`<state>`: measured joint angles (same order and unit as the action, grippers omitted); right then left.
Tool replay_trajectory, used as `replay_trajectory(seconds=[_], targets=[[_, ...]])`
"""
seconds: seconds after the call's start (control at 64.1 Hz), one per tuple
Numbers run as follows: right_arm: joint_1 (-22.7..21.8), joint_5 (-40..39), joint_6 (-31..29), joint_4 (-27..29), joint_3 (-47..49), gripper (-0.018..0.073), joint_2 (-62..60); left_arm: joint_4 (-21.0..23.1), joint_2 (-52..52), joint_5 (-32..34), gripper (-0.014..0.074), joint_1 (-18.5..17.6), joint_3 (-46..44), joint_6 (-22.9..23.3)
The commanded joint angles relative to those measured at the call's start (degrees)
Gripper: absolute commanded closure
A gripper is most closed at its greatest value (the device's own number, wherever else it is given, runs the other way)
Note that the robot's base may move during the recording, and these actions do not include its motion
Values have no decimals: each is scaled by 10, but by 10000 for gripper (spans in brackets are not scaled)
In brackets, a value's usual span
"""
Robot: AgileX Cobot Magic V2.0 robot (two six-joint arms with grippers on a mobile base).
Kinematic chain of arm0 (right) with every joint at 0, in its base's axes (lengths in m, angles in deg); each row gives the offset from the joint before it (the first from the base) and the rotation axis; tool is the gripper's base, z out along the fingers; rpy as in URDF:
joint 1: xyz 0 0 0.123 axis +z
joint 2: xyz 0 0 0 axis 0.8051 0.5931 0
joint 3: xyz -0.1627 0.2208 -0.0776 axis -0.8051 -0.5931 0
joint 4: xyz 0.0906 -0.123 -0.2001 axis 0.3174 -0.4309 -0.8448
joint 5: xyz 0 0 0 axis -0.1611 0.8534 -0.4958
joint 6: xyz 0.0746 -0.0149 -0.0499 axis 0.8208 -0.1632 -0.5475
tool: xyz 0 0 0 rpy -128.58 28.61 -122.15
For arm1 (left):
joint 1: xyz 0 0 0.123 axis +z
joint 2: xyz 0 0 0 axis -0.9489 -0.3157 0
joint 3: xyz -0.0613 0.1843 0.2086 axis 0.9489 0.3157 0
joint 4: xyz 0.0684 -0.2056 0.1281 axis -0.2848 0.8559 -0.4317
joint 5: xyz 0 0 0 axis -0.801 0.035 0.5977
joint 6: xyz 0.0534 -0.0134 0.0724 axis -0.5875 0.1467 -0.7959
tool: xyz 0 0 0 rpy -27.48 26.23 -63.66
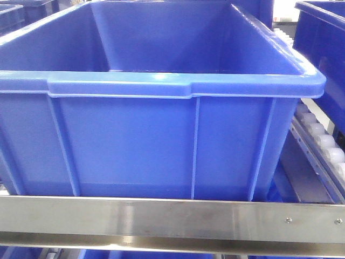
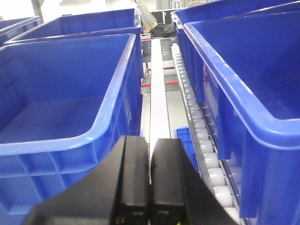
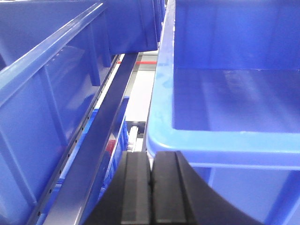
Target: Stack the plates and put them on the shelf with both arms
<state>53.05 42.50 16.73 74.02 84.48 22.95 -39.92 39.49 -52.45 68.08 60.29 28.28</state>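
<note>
No plates in sight

Both tools pressed together, empty: left tool (image 2: 150, 187), right tool (image 3: 151, 192), up among blue crates (image 1: 161, 108) on shelf (image 1: 161, 218). Plates out of view; prob light, stiff, slick — grip at opposite rims w/ both arms

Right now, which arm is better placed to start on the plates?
Neither clearly. No plates show in any view. The left gripper and right gripper are both shut and empty, each beside a blue crate on the shelf.
</note>
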Motion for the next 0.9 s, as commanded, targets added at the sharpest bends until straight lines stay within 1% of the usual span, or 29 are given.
replay_trajectory(seconds=[0.0, 0.889], targets=[[-2, -53, -4, -4, 1, 522, -11, 2, 13, 49, 516, 1, 2, 8], [-2, -53, -4, -4, 1, 522, -11, 2, 13, 49, 516, 1, 2, 8]])
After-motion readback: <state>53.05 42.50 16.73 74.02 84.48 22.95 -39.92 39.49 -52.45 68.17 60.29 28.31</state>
